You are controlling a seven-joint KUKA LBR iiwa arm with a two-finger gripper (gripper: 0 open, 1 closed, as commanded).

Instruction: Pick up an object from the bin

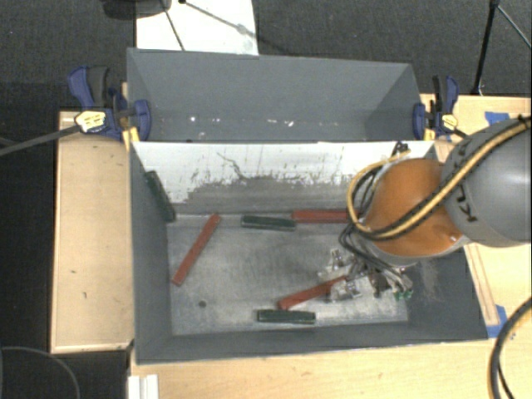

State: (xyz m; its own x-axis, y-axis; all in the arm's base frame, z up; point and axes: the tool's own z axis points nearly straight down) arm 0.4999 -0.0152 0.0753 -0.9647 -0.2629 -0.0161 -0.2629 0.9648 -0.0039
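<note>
My gripper (347, 283) is low in the bin's front right part, under the orange wrist cover. A red-brown stick (306, 295) lies slanted on the floor, and its right end runs up into the gripper's metal parts. Just in front of it, near the front wall, lies a dark green stick (285, 315).
Further back lie a dark green stick (268, 221) and a red stick (318, 216) along the back wall. A red-brown stick (195, 248) lies slanted at the left, and a dark stick (159, 196) leans on the left wall. The arm covers the bin's right side.
</note>
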